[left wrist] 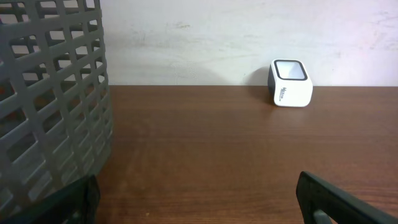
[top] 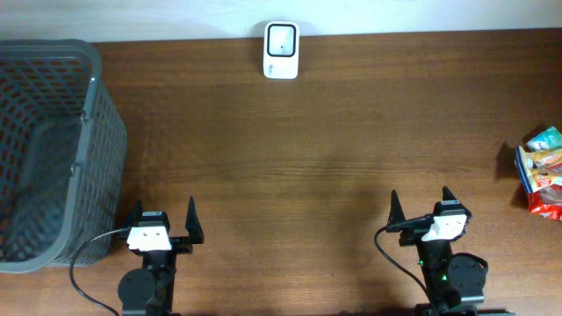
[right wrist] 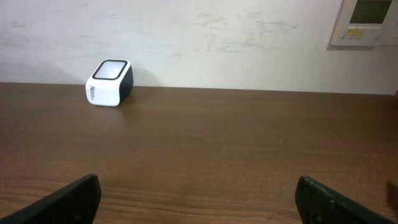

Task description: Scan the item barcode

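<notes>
A white barcode scanner [top: 281,50] with a dark window stands at the table's far edge, centre; it also shows in the left wrist view [left wrist: 291,83] and the right wrist view [right wrist: 109,82]. Colourful snack packets [top: 543,171] lie at the right edge of the table. My left gripper [top: 164,219] rests open near the front left, nothing between its fingers. My right gripper [top: 421,206] rests open near the front right, also holding nothing. Both are far from the scanner and the packets.
A tall grey mesh basket [top: 53,149] stands at the left, close beside my left gripper, and fills the left of the left wrist view [left wrist: 50,106]. A white wall runs behind the table, with a wall panel [right wrist: 367,22] at the upper right.
</notes>
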